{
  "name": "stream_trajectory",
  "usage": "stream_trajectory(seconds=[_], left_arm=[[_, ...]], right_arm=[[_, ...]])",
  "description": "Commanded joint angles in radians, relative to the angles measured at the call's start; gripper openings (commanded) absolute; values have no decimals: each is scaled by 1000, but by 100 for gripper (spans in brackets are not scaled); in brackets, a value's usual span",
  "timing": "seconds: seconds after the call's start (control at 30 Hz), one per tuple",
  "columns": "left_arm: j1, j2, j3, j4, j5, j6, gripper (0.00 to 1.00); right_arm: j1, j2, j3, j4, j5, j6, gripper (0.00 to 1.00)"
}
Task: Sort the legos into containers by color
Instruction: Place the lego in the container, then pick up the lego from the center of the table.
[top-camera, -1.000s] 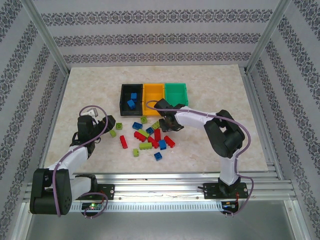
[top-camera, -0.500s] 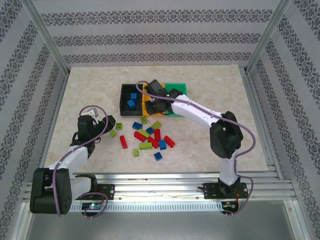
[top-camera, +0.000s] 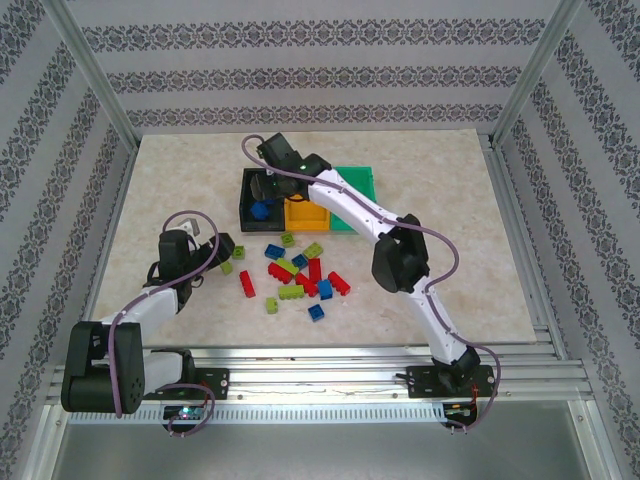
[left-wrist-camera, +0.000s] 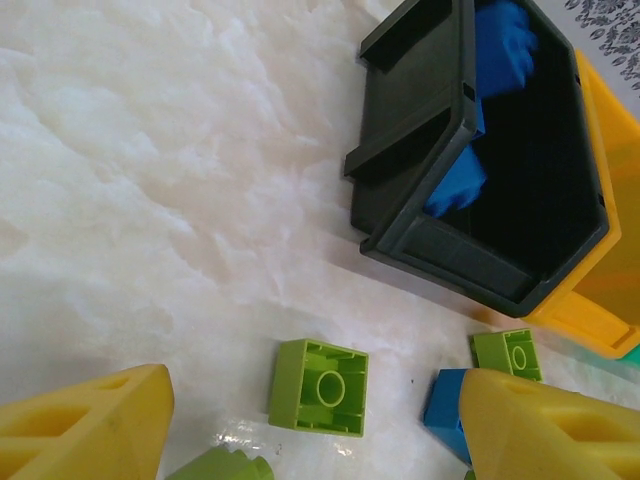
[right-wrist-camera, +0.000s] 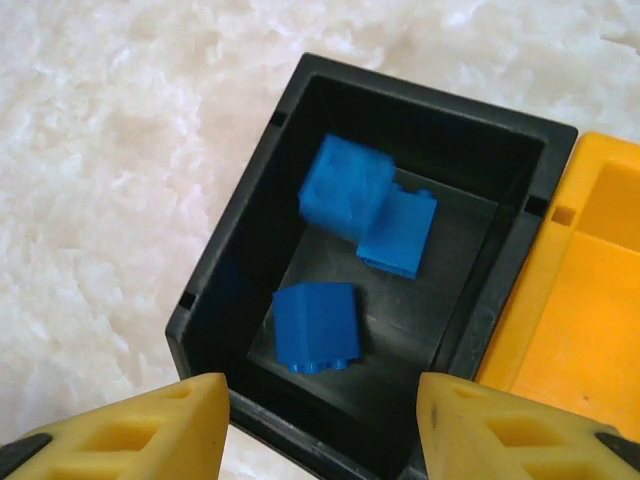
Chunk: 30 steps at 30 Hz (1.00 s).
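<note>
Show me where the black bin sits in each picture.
Top view: black bin just left of centre, leftmost of the row.
Left wrist: bin at upper right.
Right wrist: bin in the middle, seen from above.
Shared landmark: orange bin against its side.

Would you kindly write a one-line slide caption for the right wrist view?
Right gripper, fingers apart, above the black bin holding three blue bricks, orange bin alongside.

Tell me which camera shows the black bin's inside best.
Right wrist: it looks straight down into the black bin, three blue bricks plain. Left wrist sees it slanted, its wall hiding parts of bricks. Top external shows it small, the right arm partly over it.
</note>
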Motion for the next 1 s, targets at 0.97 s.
stream_trajectory(seconds=[0.97], left_arm=[[14, 4, 20, 48, 61, 12, 77]], right_arm=[[143, -77, -377, 23, -55, -170, 57]])
